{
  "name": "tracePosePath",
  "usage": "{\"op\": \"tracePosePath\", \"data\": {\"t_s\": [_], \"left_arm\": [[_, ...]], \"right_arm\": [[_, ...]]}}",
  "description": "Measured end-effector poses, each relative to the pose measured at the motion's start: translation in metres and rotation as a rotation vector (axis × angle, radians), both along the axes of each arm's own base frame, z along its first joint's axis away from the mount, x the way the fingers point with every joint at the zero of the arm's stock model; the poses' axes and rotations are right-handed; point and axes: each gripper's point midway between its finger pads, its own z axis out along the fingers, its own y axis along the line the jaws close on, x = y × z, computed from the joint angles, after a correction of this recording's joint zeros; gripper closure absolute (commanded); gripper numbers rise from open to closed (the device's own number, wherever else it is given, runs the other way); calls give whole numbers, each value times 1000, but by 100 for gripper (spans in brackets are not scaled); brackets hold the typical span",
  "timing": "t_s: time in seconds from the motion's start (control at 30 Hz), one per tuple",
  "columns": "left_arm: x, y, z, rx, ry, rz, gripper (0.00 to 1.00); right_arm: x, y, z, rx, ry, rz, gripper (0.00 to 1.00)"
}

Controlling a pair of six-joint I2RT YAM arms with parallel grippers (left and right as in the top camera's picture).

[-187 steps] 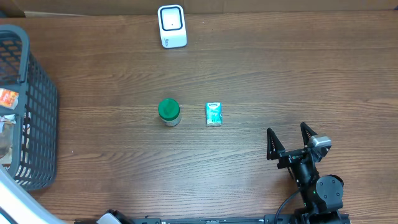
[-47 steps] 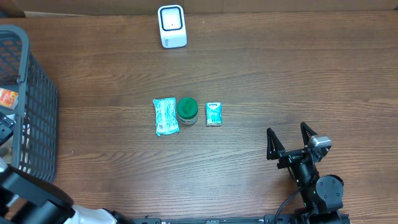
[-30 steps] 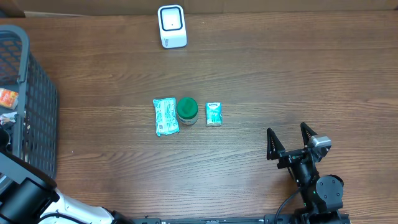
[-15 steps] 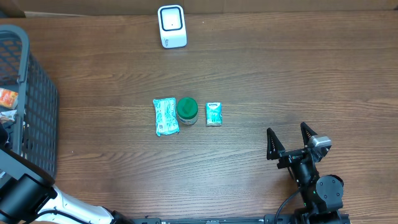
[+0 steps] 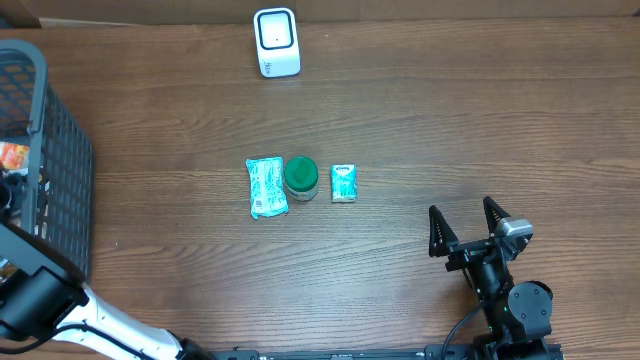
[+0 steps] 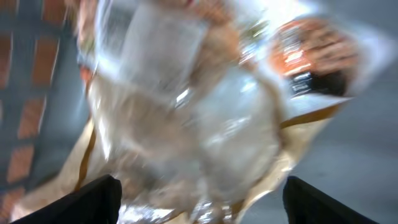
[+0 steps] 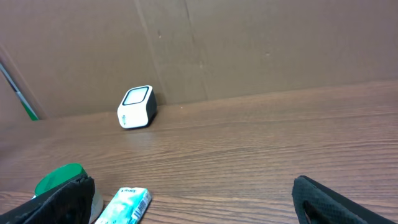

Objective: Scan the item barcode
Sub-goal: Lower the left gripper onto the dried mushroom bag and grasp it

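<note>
**Inspector:** Nearest first. Right arm?

**Assessor:** The right gripper (image 5: 467, 232) sits at the near edge of the table (image 5: 450, 120). Its jaws are spread wide and there is nothing between them.

**Inspector:** Left arm?

**Assessor:** The left gripper (image 6: 202, 208) is down inside the grey basket (image 5: 60, 150) on the left side. Its fingers (image 6: 93, 199) stand wide apart. A crinkled clear packet (image 6: 205, 124) with an orange label fills the wrist view between and beyond them. The picture is blurred, so contact cannot be confirmed, and no clamp is seen.

**Inspector:** Items on the table?

**Assessor:** Three lie in a row at mid-table, well apart from both grippers. A teal pouch (image 5: 266, 187) lies flat on the left. A green-lidded jar (image 5: 301, 177) stands against its right edge. A small teal box (image 5: 344, 183) lies just beside the jar.

**Inspector:** The scanner?

**Assessor:** The white scanner (image 5: 276, 42) stands upright at the far edge, before a cardboard wall (image 7: 249, 43), well apart from every item.
</note>
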Motion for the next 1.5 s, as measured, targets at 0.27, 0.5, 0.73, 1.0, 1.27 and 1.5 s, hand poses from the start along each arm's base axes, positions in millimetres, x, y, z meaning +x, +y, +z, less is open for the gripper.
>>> {"op": "tracePosePath", "data": {"t_s": [0.27,0.5,0.73,1.0,1.27,1.5], "left_arm": [[11,-8,-7,-8,29,-134,14],[-5,0,-28,-21,112,-124,8],[-10,5,-31,-22,114,-104,26],[-11,6,-31,-24,113,-76,78],[-15,3,-27,-42,128,-54,90],[-14,-2,-12,-106,135,14,96]], "right_arm": [[0,0,0,0,0,0,0],[0,0,0,0,0,0,0],[0,0,0,0,0,0,0],[0,0,0,0,0,0,0],[0,0,0,0,0,0,0],[0,0,0,0,0,0,0]]}}
